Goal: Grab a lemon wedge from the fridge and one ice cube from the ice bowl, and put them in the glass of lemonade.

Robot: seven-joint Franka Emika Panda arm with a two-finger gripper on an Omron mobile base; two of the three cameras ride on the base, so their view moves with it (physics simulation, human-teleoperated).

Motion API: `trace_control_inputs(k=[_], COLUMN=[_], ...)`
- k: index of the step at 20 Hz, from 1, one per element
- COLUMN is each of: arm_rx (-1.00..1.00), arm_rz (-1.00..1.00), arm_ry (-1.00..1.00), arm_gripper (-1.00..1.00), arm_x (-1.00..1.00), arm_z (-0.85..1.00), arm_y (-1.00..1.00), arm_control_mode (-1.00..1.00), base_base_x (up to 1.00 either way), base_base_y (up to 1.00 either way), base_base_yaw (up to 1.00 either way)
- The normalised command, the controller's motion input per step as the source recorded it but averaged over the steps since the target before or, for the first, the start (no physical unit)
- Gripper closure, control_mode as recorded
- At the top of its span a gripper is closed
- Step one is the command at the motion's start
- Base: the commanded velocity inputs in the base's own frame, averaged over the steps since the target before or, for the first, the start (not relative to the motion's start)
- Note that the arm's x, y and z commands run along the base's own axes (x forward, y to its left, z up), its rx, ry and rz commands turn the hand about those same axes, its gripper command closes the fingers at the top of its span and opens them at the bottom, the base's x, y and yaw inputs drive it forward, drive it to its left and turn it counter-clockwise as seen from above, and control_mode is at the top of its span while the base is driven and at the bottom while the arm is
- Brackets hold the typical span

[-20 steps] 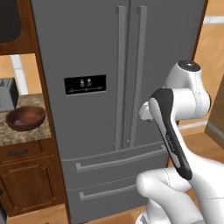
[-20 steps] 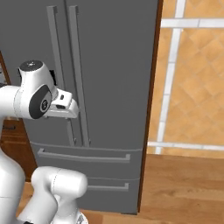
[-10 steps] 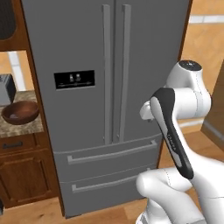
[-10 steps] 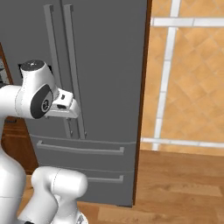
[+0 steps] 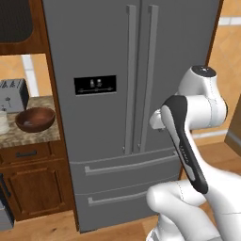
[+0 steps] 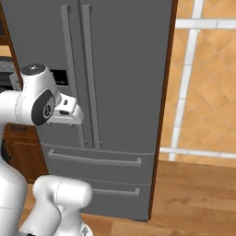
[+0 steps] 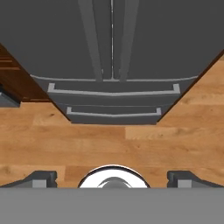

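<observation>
The fridge [image 5: 136,94] stands straight ahead with both doors shut, also seen as the fridge [image 6: 115,69] and, lower down, the fridge [image 7: 113,52] with its two drawers. The lemon wedge is hidden. The ice bowl [image 5: 35,118] sits on the stone counter left of the fridge. At the picture's left edge a pale sliver may be the glass of lemonade [image 5: 2,123]. My gripper [image 7: 113,177] is open and empty, held well back from the fridge doors and angled down at the floor. The white hand [image 6: 69,111] hangs level with the door handles.
A grey toaster [image 5: 12,94] stands behind the bowl on the counter [image 5: 28,136], above wooden cabinets [image 5: 33,188]. Wood floor [image 7: 109,140] stretches between me and the fridge. A tiled wall [image 6: 203,78] lies right of the fridge.
The whole picture slid left and then back right, so the base has moved in front of the fridge. The arm keeps its pose and the gripper stays open.
</observation>
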Motion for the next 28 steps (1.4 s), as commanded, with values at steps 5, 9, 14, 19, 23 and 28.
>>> trace_control_inputs(k=[5, 9, 14, 19, 23, 28], arm_rx=[0.00, 0.00, 0.00, 0.00, 0.00, -0.10], arm_rz=[0.00, 0.00, 0.00, -0.01, 0.00, 0.00], arm_ry=[0.00, 0.00, 0.00, -0.07, -0.12, -0.01], arm_gripper=[-1.00, -1.00, -1.00, -1.00, -1.00, -1.00], arm_x=[0.00, 0.00, 0.00, -0.07, -0.01, 0.47], arm_z=[0.00, 0.00, 0.00, 0.07, 0.43, 0.58], arm_y=[0.00, 0.00, 0.00, 0.00, 0.00, 0.03], arm_control_mode=[1.00, 1.00, 1.00, -1.00, -1.00, -1.00], base_base_x=[-0.07, -0.18, -0.09, -0.10, 0.00, 0.00], base_base_y=[0.00, -0.03, 0.00, 0.00, 0.00, 0.00], base_base_yaw=[0.00, -0.01, 0.00, 0.00, 0.00, 0.00])
